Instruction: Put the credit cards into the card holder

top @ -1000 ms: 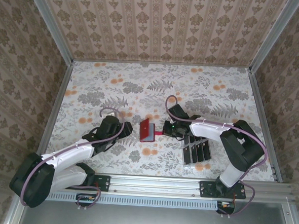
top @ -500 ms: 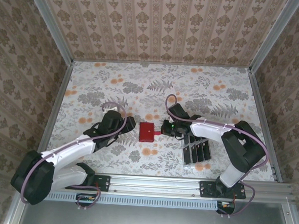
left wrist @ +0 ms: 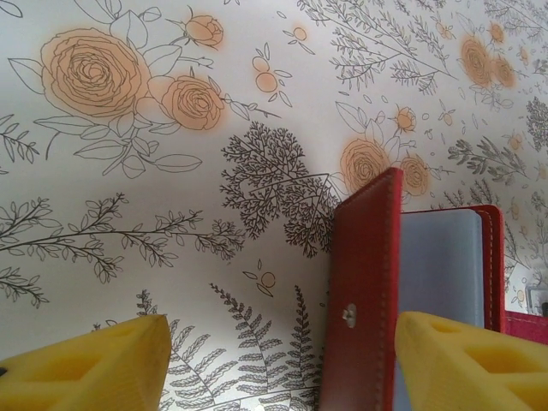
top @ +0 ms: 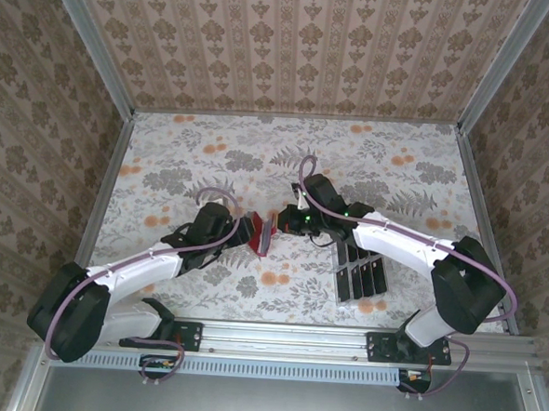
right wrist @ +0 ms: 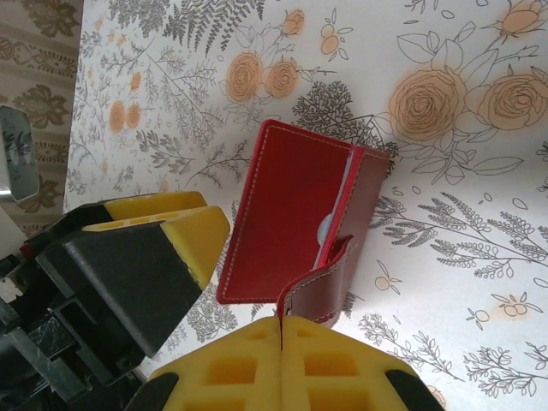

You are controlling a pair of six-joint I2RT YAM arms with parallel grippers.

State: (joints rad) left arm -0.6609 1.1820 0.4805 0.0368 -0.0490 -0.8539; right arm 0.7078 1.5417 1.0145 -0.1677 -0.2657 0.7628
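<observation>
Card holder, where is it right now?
In the top view, the card holder stands near the middle of the table, between the left gripper and the right gripper, which pinches its strap; the credit cards sit to its right.

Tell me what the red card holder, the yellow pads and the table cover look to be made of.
Card holder: leather or imitation leather, I cannot tell which; matte red, stitched along the edges, with a metal-looking snap. Yellow pads: probably soft foam or rubber, matte, with moulded square pockets. Table cover: a smooth flat sheet printed with flowers and ferns, perhaps paper or vinyl.
</observation>
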